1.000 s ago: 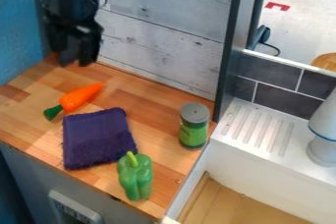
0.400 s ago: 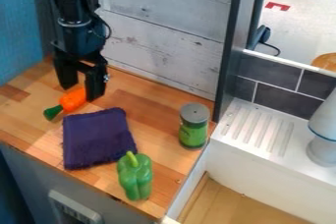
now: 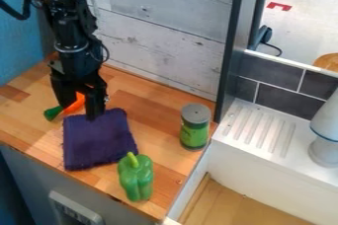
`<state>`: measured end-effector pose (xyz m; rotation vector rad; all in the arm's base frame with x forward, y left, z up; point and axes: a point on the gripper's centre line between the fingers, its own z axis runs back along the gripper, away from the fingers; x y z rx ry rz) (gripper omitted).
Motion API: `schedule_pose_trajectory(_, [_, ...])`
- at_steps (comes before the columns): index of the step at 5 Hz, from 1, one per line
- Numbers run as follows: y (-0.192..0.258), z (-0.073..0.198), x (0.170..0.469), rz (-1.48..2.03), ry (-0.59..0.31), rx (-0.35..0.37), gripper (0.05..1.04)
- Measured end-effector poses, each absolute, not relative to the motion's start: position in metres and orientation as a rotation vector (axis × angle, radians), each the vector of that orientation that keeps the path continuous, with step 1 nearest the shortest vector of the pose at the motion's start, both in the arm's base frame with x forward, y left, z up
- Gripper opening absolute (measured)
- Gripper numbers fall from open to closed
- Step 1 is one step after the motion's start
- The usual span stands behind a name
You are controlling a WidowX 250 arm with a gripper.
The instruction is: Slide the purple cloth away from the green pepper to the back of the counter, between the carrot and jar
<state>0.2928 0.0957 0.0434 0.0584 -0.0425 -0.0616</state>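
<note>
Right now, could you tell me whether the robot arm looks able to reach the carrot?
Probably yes: the gripper hangs over the carrot, its fingers apart with orange showing between them. One finger appears at the edge of the purple cloth, which might get slightly in the way.

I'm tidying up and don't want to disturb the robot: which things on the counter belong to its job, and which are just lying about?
In the job, it seems:
gripper, fingers open
cloth, by one fingertip

Just lying about:
carrot
pepper
green can
</note>
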Motion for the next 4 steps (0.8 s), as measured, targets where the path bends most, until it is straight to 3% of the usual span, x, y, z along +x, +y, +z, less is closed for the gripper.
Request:
schedule_pose_trajectory(2, [0.091,0.029,0.274,-0.109,-0.048,0.137,1.003])
schedule_pose_trajectory(4, [0.084,0.020,0.266,-0.125,-0.056,0.106,1.003])
